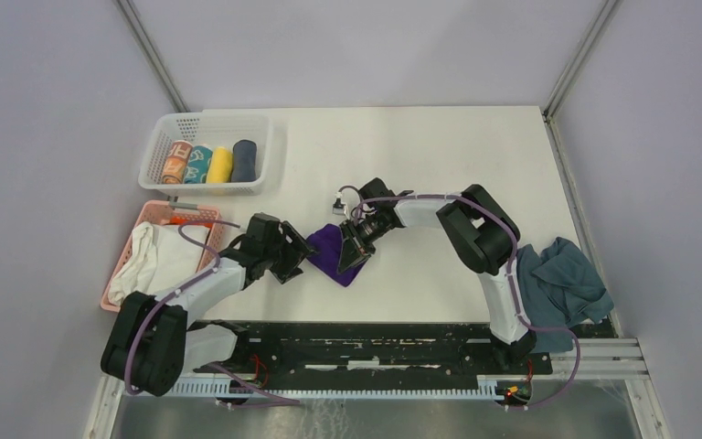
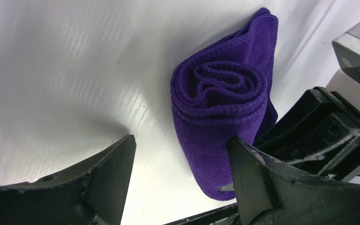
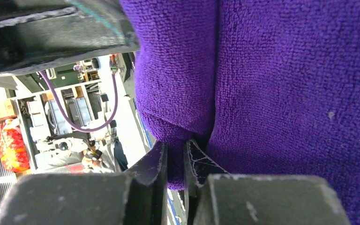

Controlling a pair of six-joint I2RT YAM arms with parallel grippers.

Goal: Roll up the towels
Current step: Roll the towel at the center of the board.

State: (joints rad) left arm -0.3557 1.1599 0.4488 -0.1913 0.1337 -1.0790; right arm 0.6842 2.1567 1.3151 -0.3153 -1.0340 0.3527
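While your left gripper [image 1: 297,261] stands wide open and holds nothing, one white basket [image 1: 160,146] with four rolled cloths [image 1: 210,165] and one pink basket [image 1: 142,219] with one white cloth [image 1: 155,261] sit well to the left of it. One purple towel [image 1: 332,251], partly rolled, lies just to the right of it, touching one finger. Your right gripper [image 1: 355,245] is pinched almost closed on a fold of that towel. One slate-grey towel [image 1: 562,279] lies crumpled well to the right of the right gripper, beside its arm.
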